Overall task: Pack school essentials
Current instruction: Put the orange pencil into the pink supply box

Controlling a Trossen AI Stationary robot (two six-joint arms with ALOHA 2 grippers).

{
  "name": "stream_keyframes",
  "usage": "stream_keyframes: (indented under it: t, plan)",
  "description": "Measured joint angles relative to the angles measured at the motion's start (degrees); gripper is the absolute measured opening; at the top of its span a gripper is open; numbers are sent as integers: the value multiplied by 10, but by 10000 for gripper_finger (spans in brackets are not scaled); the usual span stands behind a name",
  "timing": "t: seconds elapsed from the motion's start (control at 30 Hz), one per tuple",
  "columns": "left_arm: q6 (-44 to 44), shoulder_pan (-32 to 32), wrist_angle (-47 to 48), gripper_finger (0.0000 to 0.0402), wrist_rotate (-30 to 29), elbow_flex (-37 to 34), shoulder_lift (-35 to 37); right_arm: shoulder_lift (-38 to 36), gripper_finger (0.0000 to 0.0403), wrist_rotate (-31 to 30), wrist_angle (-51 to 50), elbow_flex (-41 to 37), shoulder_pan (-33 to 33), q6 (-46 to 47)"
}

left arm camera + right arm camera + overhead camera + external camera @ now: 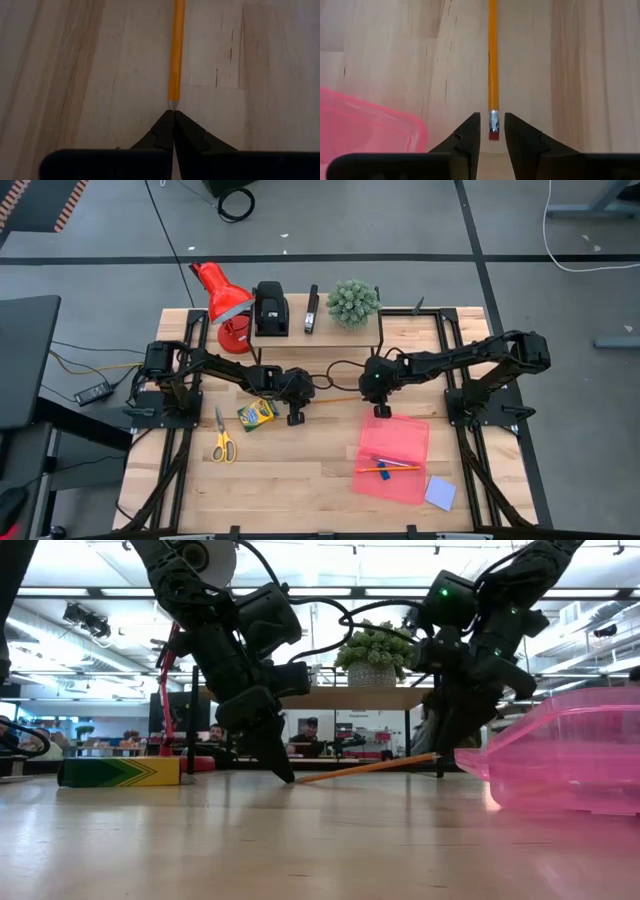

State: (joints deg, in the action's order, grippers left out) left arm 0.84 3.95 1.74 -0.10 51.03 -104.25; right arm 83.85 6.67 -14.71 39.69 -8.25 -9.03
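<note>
Here, operator, you have one orange pencil (365, 769) strung between both arms near the middle of the wooden table (300, 480); the low view shows it slanting, its far end lifted toward the right gripper (492, 131) and its other end down at the left gripper (173, 116). My reading is that this is a handover, or a steadying of the pencil, so the right arm can carry it to the pink pencil case (395, 458) lying open just beside that arm; another orange pencil (375, 470) and a pinkish pen (396, 464) already lie inside it.

Look at the left gripper first: its fingers are pressed together, tips meeting right at the pencil's end, so it seems to pinch or pin that tip; I cannot tell which. The right gripper stands narrowly parted, one finger on either side of the eraser end, with slivers of gap showing; it brackets the pencil but does not visibly clamp it.

The rest waits: the yellow-handled scissors (222, 442) and crayon box (256, 414) lie near the left arm, and the lavender-blue notepad (439, 493) sits just beyond the case's corner.
</note>
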Motion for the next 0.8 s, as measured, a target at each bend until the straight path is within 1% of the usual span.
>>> stream_keyframes:
  t: [0.17, 0.47, 0.63, 0.73, 0.8]
  plan:
    - [0, 0, 0, 24, 0, 0, 0, 0, 94, 0, 1, -18, 0, 1]
    - [0, 0, 0, 15, 0, 0, 0, 0, 94, 0, 31, -18, 0, 2]
    - [0, 0, -1, 20, 0, 0, 0, 0, 94, 0, 31, -18, 0, 3]
    - [0, 0, -1, 24, 0, 0, 0, 0, 88, 0, 31, -18, 0, 10]
    - [0, 0, -1, 23, 0, 0, 0, 0, 76, 0, 31, -18, 0, 10]
